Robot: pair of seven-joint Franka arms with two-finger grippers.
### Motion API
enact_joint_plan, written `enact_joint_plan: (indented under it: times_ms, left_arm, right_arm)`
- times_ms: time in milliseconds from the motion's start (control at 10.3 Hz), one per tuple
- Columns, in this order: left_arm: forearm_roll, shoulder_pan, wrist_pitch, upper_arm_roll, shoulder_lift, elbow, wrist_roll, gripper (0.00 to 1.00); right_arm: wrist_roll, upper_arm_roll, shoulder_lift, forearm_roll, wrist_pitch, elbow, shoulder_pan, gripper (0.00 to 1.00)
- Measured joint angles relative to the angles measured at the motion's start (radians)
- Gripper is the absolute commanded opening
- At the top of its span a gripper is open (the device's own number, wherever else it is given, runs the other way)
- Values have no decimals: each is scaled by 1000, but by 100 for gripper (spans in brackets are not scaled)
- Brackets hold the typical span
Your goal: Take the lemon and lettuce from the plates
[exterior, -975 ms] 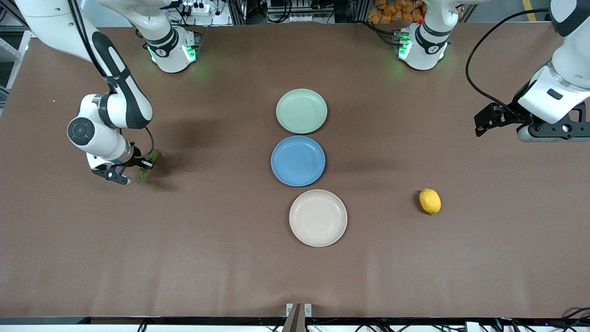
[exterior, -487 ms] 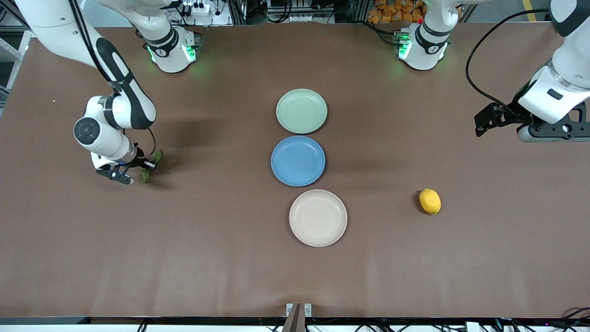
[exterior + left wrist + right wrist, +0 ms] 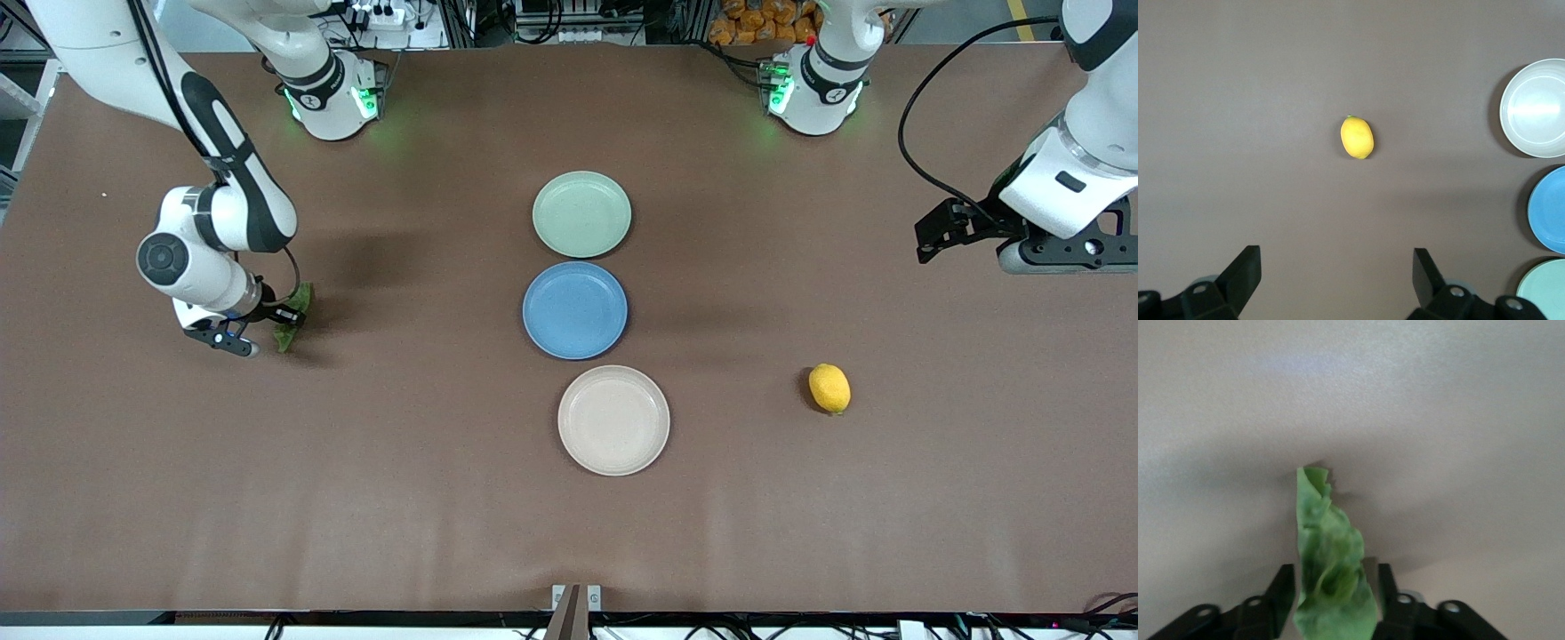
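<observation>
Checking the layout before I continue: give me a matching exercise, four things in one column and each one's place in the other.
Things:
1 lemon
2 lettuce
3 pale green plate
4 beige-white plate

Places:
A nearest the front camera of the plates
B between the right gripper's fingers
C on bare table toward the left arm's end
D nearest the robots' bases of the plates

Pairs: 1-C, 2-B, 3-D, 4-A

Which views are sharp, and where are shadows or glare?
Front view: sharp; soft shadow beside the lemon, darker one under the right gripper. Left wrist view: sharp, sheen on the white plate. Right wrist view: lettuce blurred close up, table washed out.
</observation>
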Motion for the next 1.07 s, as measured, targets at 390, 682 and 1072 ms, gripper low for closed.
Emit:
enact_joint_plan:
  times_ms: [390,682,1072]
  left_arm:
    - [0,0,0,0,0,0,0,100]
    - [0,0,0,0,0,1,0,100]
    - [0,0,0,0,0,5,0,100]
  right_arm:
    - [-18,3,-39,0,-385,221,0,100]
    - [-18,4,-52,0,-507,287,0,100]
    - [-18,5,-58,0,-713,458,0,100]
